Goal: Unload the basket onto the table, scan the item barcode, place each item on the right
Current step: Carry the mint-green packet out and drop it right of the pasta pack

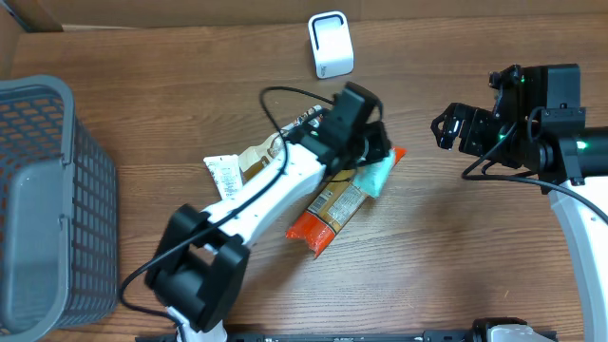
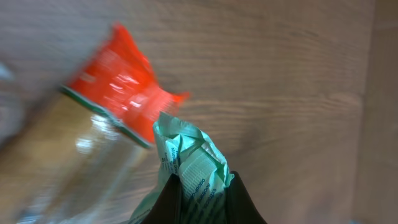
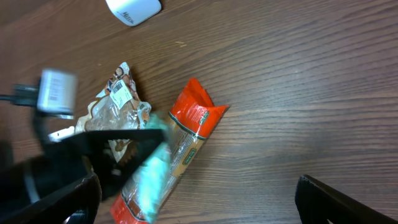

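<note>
While left gripper [image 1: 372, 150] clamps mint-green crinkled plastic packet [image 1: 378, 177], right gripper [image 1: 446, 128] jaws wide apart; packet outside grey mesh basket [image 1: 38, 93], well apart.

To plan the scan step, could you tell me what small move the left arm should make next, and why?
Probably move the green packet right and release it: the left gripper is shut on its end, it overlaps the orange-ended packet, and the white scanner stands well apart from it.
</note>
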`<state>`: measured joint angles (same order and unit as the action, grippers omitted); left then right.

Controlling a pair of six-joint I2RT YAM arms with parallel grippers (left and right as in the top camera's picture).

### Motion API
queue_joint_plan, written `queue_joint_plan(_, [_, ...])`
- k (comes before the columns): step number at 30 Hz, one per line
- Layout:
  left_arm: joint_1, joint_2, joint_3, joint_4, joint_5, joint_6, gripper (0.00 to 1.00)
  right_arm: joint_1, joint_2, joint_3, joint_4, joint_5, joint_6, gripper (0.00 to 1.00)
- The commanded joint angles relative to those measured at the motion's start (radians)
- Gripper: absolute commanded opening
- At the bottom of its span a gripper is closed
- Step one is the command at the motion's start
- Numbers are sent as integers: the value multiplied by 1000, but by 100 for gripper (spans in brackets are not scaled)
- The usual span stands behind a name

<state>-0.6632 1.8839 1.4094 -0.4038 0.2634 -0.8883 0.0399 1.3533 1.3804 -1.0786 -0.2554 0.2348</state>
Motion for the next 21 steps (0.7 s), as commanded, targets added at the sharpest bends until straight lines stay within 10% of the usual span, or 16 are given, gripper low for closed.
queue_joint_plan(1, [-25, 26, 13, 37, 68, -94, 4, 5, -3, 29, 3, 0, -4, 100])
queue_joint_plan(9, [-37, 26, 13, 49, 55, -95, 8, 5, -3, 29, 3, 0, -3, 100])
queue_joint_plan(12, [-38, 26, 13, 49, 55, -95, 62, 5, -3, 29, 3, 0, -4, 100])
queue_joint_plan(15, [-37, 26, 13, 45, 55, -79, 93, 5, -3, 29, 3, 0, -3, 100])
queue_joint_plan(21, [-35, 16, 14, 55, 31, 14, 100, 5, -3, 29, 3, 0, -4, 100])
